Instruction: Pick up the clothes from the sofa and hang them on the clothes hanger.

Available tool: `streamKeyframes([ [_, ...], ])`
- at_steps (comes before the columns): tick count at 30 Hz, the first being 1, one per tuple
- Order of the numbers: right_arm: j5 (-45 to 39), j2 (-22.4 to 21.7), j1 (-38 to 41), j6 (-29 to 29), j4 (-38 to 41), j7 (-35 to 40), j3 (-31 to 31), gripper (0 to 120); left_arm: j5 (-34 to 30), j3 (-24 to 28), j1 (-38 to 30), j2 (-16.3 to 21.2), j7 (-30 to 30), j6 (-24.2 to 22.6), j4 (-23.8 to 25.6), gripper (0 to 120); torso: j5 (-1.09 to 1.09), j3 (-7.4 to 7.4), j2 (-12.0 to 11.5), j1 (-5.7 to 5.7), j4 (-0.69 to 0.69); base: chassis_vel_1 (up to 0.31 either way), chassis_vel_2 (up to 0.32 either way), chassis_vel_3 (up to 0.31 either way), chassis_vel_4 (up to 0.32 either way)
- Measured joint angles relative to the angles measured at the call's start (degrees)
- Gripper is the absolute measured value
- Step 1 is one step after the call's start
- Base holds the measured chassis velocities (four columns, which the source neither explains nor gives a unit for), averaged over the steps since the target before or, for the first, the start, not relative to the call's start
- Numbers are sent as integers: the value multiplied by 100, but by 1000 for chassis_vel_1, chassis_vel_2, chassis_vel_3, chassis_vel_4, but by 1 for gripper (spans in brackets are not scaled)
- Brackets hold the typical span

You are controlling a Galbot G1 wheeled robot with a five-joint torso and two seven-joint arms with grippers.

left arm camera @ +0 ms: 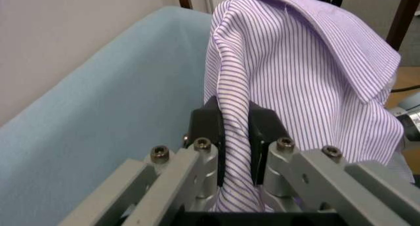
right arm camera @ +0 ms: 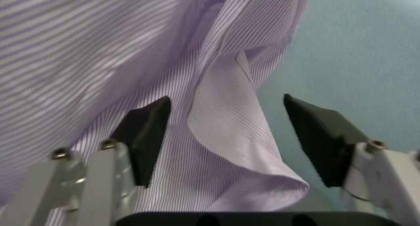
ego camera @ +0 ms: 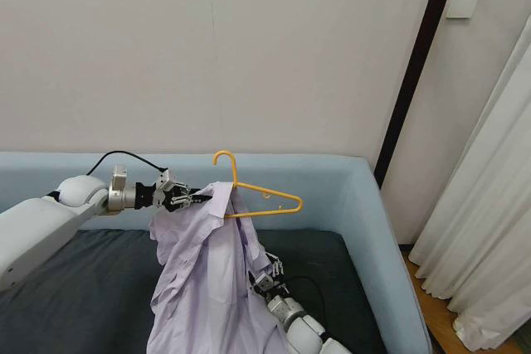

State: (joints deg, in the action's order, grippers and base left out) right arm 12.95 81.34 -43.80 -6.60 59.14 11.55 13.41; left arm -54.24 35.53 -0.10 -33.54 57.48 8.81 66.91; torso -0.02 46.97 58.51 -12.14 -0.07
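A lavender striped shirt hangs in the air over the sofa, its collar end draped on one arm of a yellow hanger. The hanger's other arm sticks out bare to the right. My left gripper reaches in from the left and is shut on a fold of the shirt near the collar; in the left wrist view the gripper pinches striped cloth between its pads. Low down, my right gripper sits at the shirt's right edge. It stands open with a loose shirt fold hanging between its fingers.
The sofa has a light blue back and armrest and a dark grey seat. A plain wall rises behind it. A dark door frame and white curtains stand to the right.
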Motion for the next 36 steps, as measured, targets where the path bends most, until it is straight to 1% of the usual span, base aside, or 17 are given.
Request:
streamKeyframes([
  [3,3,14,19,-32,-24,-5,-2,60,-4,0,0,0,0,-8,5,8,0,0,0,0,0,0,0,0,0],
  [4,3,25,37,-52,-40,-7,-3,51,-6,0,0,0,0,-13,9,8,0,0,0,0,0,0,0,0,0],
  [6,4,36,65,-79,-57,-16,13,42,-7,0,0,0,0,-42,39,8,0,0,0,0,0,0,0,0,0],
  [7,4,36,65,-79,-57,-16,13,42,-7,0,0,0,0,-42,39,8,0,0,0,0,0,0,0,0,0],
  [10,-28,41,67,-106,-47,-20,51,28,-22,-2,0,23,0,-58,77,8,0,0,0,0,0,0,0,0,0],
  [12,-53,31,50,-139,-3,19,67,20,-37,-3,1,33,0,-61,63,8,0,0,0,0,0,0,0,0,0],
  [13,-53,31,50,-139,-3,19,67,20,-37,-3,1,33,0,-61,63,8,0,0,0,0,0,0,0,0,0],
  [14,-41,57,29,-143,6,83,36,14,-46,0,1,41,0,-62,47,8,0,0,0,0,0,0,0,0,0],
  [18,-245,50,-5,-147,107,175,52,0,-43,100,-85,40,27,-53,-58,8,0,0,0,0,1,0,0,0,0],
  [25,-840,-199,-39,-102,542,197,200,0,-38,75,-130,73,72,23,-138,8,1,0,0,0,0,0,0,0,0],
  [27,-1423,-404,-20,48,881,213,277,0,-37,-27,-45,128,134,78,-132,8,2,0,-1,0,0,0,0,0,0],
  [28,-1794,-577,23,230,1146,147,287,0,-21,-72,9,181,217,96,-107,8,1,0,-1,0,1,0,0,0,0],
  [29,-1794,-577,23,230,1146,147,287,0,-21,-72,9,181,217,96,-107,8,1,0,-1,0,1,0,0,0,0],
  [31,-2254,-932,191,534,1501,-94,287,0,16,-119,35,253,311,151,-93,8,1,0,-1,0,3,0,0,0,0],
  [33,-2541,-1206,410,737,1695,-246,285,0,23,-141,3,263,391,205,-139,8,1,-1,-1,0,1,0,0,0,0],
  [34,-2541,-1206,410,737,1695,-246,285,0,23,-141,3,263,391,205,-139,8,1,-1,-1,0,1,0,0,0,0],
  [36,-2875,-1473,675,901,1802,-319,306,0,90,-142,-75,277,538,257,-177,8,2,0,-1,0,-2,0,0,0,0],
])
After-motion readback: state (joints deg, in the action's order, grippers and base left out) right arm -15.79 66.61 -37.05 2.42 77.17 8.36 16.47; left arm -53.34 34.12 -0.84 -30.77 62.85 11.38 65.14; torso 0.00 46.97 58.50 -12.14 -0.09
